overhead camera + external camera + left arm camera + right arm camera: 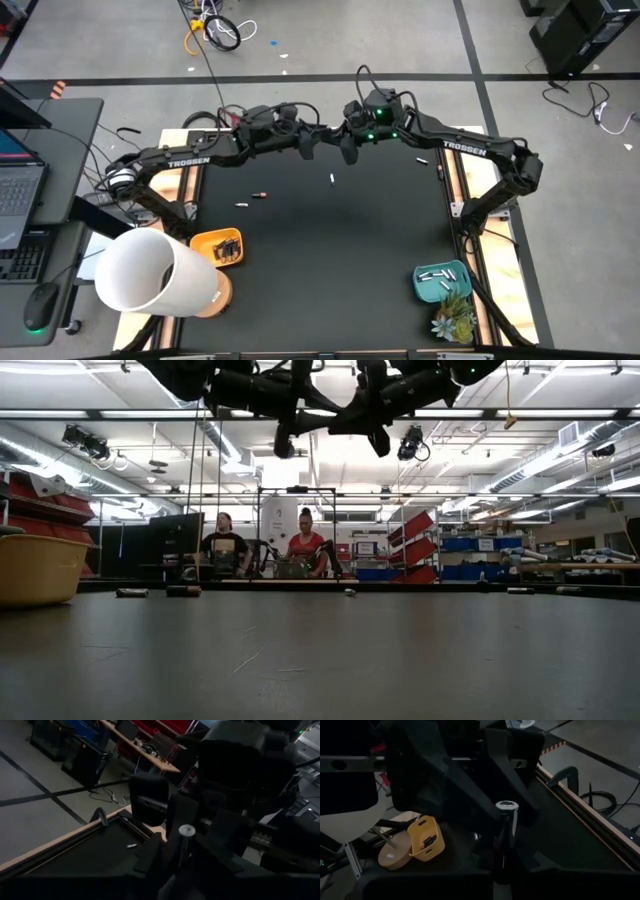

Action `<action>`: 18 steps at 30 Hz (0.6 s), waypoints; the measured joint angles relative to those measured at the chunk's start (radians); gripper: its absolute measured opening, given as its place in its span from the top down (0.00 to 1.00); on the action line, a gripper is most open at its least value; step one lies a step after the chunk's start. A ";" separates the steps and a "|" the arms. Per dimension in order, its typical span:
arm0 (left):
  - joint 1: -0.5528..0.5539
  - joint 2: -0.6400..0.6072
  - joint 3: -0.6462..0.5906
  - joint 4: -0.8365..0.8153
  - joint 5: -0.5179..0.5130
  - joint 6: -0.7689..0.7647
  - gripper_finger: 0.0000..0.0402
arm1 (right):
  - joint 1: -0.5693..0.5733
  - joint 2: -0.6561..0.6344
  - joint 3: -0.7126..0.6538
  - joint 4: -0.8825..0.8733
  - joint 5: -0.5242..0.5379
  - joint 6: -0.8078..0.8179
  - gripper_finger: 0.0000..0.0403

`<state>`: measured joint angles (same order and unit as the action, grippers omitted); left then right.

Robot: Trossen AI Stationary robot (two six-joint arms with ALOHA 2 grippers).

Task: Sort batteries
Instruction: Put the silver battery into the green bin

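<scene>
Both arms meeting high above tabletop (330,250) far edge. Left end effector (305,143): cannot tell whether gripping; right end effector (348,147): gripping battery. Batteries scattered: white one (332,179) mid-tabletop, copper-ended one (259,194) left; others loose or binned. Risk: you colliding arms, dropping battery.

The worktop (330,260) was black, with pale wooden edges. One bin (218,247) was yellow-orange and held dark batteries (230,248); the other bin (441,282) was teal and held white batteries (437,274). A loose battery (259,194) was dark with a reddish end. The arms were dark, and a large cylinder (150,272) was white.
</scene>
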<state>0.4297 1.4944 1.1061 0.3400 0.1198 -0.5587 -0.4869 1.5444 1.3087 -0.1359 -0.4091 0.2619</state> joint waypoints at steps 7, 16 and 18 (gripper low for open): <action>0.006 -0.035 -0.003 -0.138 -0.029 0.043 0.54 | -0.008 -0.053 0.000 -0.076 0.057 -0.022 0.95; 0.017 -0.137 -0.003 -0.381 -0.045 0.144 0.49 | -0.004 -0.122 0.002 -0.130 0.135 0.016 0.95; 0.024 -0.158 -0.003 -0.470 -0.045 0.161 0.49 | 0.009 -0.127 0.002 -0.191 0.157 0.035 0.95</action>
<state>0.4535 1.3362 1.1031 -0.1305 0.0746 -0.3973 -0.4779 1.4171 1.3106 -0.3267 -0.2524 0.2967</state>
